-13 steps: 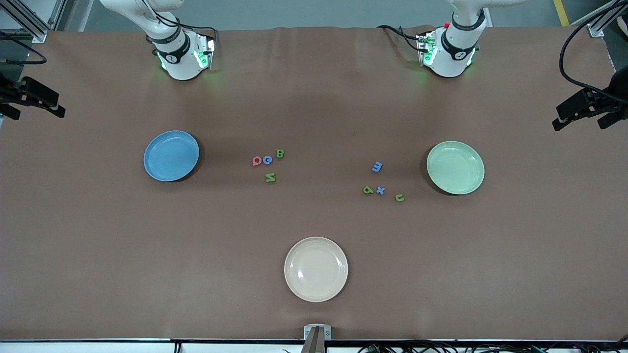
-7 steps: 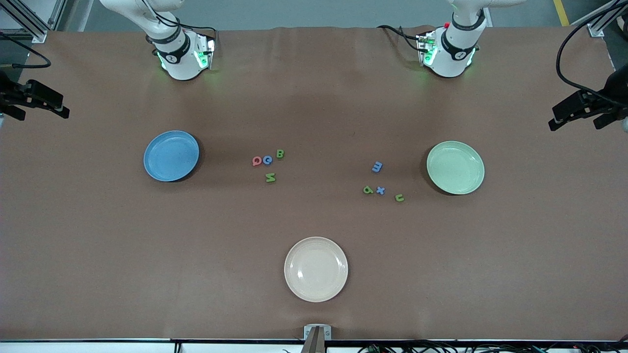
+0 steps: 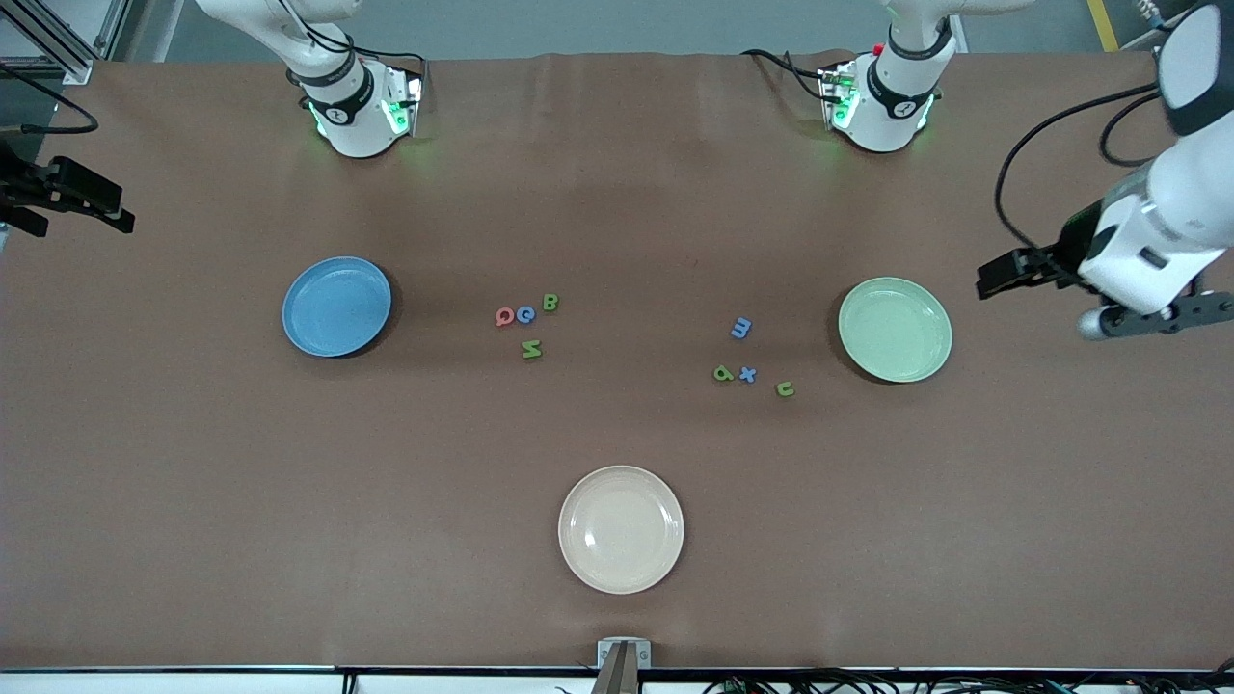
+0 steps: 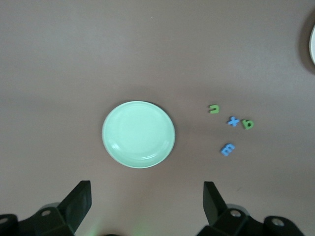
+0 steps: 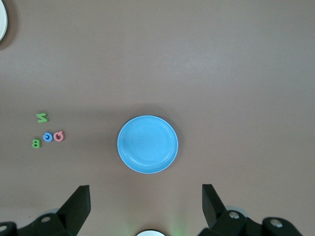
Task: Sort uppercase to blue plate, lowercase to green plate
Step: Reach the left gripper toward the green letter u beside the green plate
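Since the earlier frame, the left gripper (image 3: 1003,275) has come in from the edge at the left arm's end of the worktop and now hangs just beside the green plate (image 3: 895,330); nothing else has shifted.

Uppercase group: four small flat foam capitals lie on the brown matte worktop (image 3: 617,193), near its middle and toward the right arm's end. The red Q (image 3: 504,316) touches the blue C/G (image 3: 525,314), the green B (image 3: 550,303) sits just beside them, and the green N (image 3: 531,349) lies nearer to the front camera.

Lowercase group: the blue m (image 3: 740,328), the green d/p-shaped letter (image 3: 723,373), the blue x (image 3: 748,374) and the green u (image 3: 786,388) lie toward the left arm's end. The d/p-shaped letter and the x are almost touching.

The blue plate (image 3: 336,306) is round, shallow and smooth, and sits between the capitals and the edge at the right arm's end. The pale mint green plate, same shape, sits between the small letters and the edge at the left arm's end. Neither plate holds a letter. A cream plate (image 3: 621,529) lies near the middle of the edge nearest the front camera.

The left gripper's black fingers (image 4: 78,201) stand wide apart and grip nothing. The right gripper (image 3: 72,198) waits over the edge at the right arm's end; its fingers (image 5: 78,201) are likewise spread wide and empty.
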Controlling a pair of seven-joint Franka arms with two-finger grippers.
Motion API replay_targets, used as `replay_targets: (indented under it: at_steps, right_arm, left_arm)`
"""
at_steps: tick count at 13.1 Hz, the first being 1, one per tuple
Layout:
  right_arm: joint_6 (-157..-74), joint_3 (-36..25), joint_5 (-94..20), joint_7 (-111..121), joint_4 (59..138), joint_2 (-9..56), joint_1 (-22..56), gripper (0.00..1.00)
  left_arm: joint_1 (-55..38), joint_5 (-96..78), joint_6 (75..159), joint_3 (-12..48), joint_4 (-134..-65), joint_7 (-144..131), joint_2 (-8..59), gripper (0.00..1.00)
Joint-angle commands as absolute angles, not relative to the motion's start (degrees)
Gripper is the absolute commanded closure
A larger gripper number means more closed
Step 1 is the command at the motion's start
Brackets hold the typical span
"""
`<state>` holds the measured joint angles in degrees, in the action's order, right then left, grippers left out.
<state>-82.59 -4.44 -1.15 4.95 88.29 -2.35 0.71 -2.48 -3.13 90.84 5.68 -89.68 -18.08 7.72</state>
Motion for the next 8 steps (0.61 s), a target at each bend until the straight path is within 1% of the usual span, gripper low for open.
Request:
replay_targets:
  at_steps: [1, 3, 4, 6, 8]
  right_arm:
    - [-83.0, -4.4, -1.1, 5.7, 87.9, -2.6, 0.2, 0.00]
    - [-83.5, -4.4, -0.4, 5.7, 86.5, -1.2, 0.1, 0.00]
    - [-83.4, -4.4, -0.3, 5.7, 86.1, 0.5, 0.1, 0.00]
    - [-85.2, -4.5, 0.3, 5.8, 85.8, 2.6, -0.4, 0.00]
    - [-87.7, -4.3, -0.8, 5.6, 86.0, 4.6, -2.2, 0.00]
  left_arm:
    - [-3.2, -5.3, 93.9, 6.5, -88.9, -23.7, 10.9, 0.00]
    - [-5.8, -5.1, 97.4, 6.6, -88.9, -28.9, 14.2, 0.00]
    - [-7.1, -4.7, 99.0, 6.6, -89.0, -31.5, 15.8, 0.00]
    - [-9.3, -4.4, 102.4, 6.6, -89.3, -35.8, 19.1, 0.00]
    - [-11.6, -4.3, 108.0, 6.6, -93.1, -38.4, 19.7, 0.00]
